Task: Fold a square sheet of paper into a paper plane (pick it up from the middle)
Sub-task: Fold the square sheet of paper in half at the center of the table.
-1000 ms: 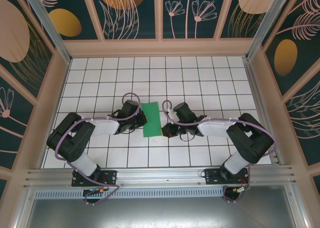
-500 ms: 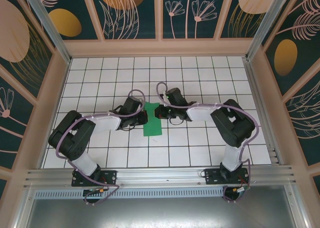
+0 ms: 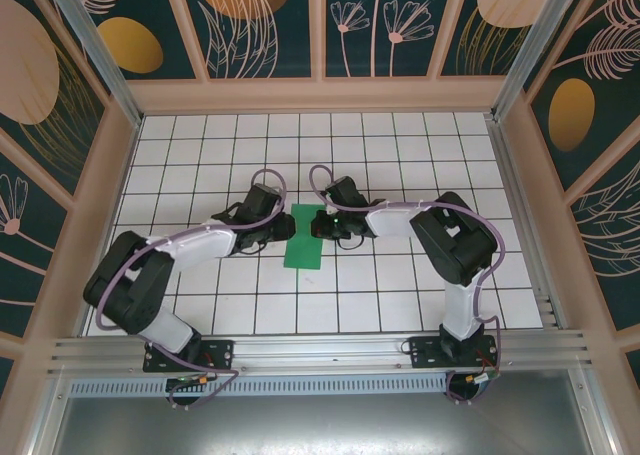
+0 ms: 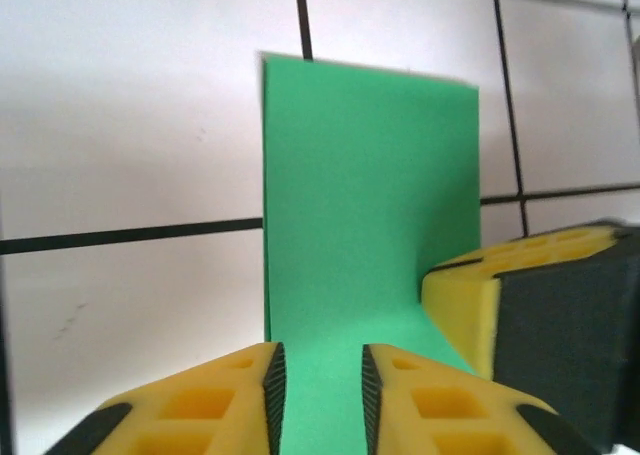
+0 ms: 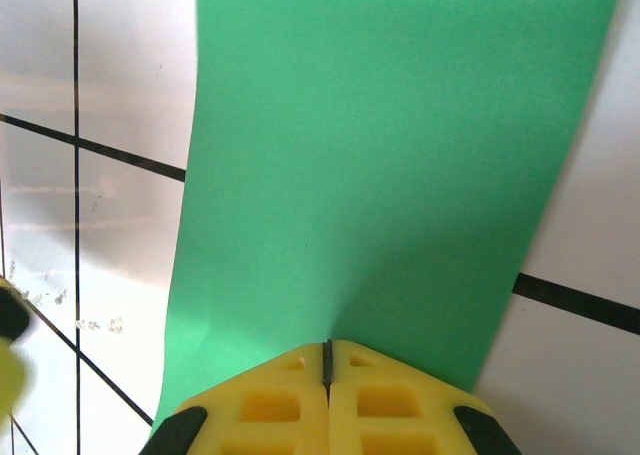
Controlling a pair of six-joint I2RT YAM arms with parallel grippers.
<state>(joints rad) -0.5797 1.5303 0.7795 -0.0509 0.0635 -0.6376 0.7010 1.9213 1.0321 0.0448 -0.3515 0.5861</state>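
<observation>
Top external: square sheet of paper (image 3: 304, 237), half-folded strip, flat mid-table (image 3: 400, 155). My left hand (image 4: 320, 357) at its left edge, slightly parted, nothing evidently held. My right hand (image 5: 326, 350) closed, pressing its right edge. Step, likely: creasing. Next: precise corner folds.

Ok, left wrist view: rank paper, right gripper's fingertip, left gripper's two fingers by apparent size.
1. green paper
2. right gripper's fingertip
3. left gripper's two fingers, alike, both cropped; nearness makes second versus third unsure.

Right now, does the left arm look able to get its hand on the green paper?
Probably yes: the left hand sits at the edge of the green paper, fingers slightly apart over it, nothing between. The shut right hand rests on the opposite side, clear of that approach.
</observation>
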